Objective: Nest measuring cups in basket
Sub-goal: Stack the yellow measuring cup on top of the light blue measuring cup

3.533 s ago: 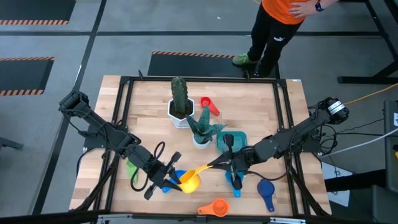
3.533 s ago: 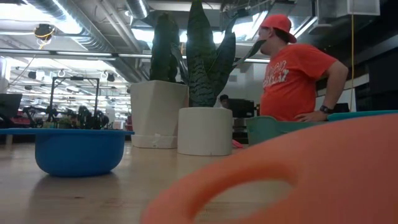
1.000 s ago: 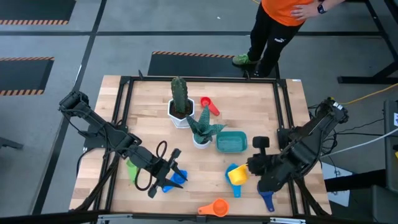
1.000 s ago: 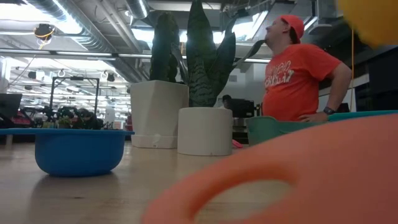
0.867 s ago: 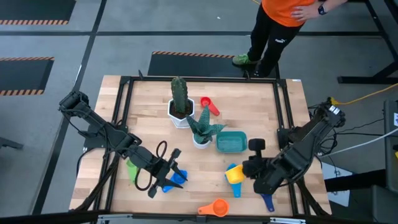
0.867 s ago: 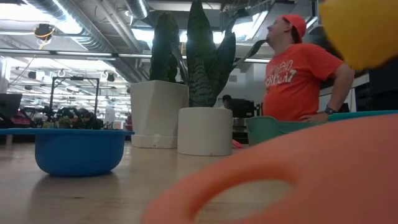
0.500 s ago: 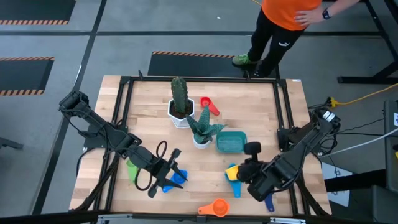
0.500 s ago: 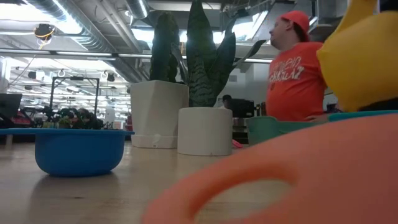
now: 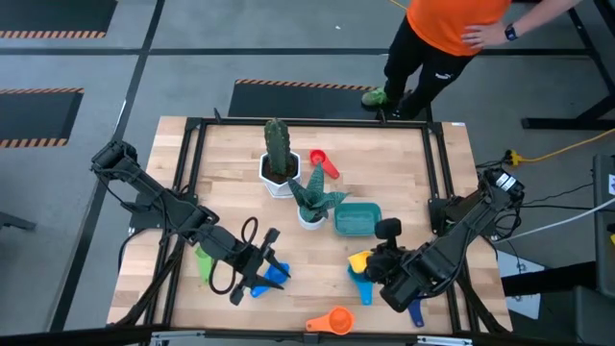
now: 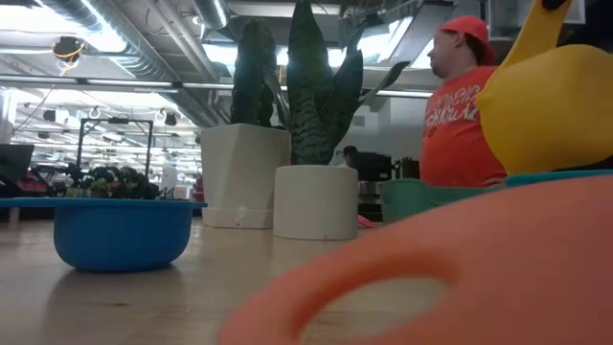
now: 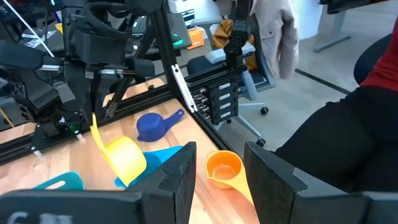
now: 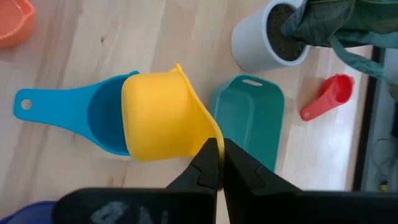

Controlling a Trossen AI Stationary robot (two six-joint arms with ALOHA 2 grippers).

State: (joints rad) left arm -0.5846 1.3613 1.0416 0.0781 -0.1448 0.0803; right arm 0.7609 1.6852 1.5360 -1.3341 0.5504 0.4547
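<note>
No writing reads clearly. Right gripper [image 12: 219, 163] pinches the yellow cup's [image 12: 158, 116] handle beside the basket [image 12: 247, 119]; left gripper [image 11: 219, 177] hangs parted.

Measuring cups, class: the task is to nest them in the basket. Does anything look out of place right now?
The teal basket holds no cups. The cups lie scattered: the red cup sits behind the plant pots, and the orange cup at the table's front edge. The right gripper holds the yellow cup over the light blue cup, not the basket.

Yellow cup [image 12: 158, 118] tilted above light-blue cup [image 12: 93, 115]; teal basket [image 12: 249, 121] empty beside; red cup [image 12: 326, 96] beyond.
</note>
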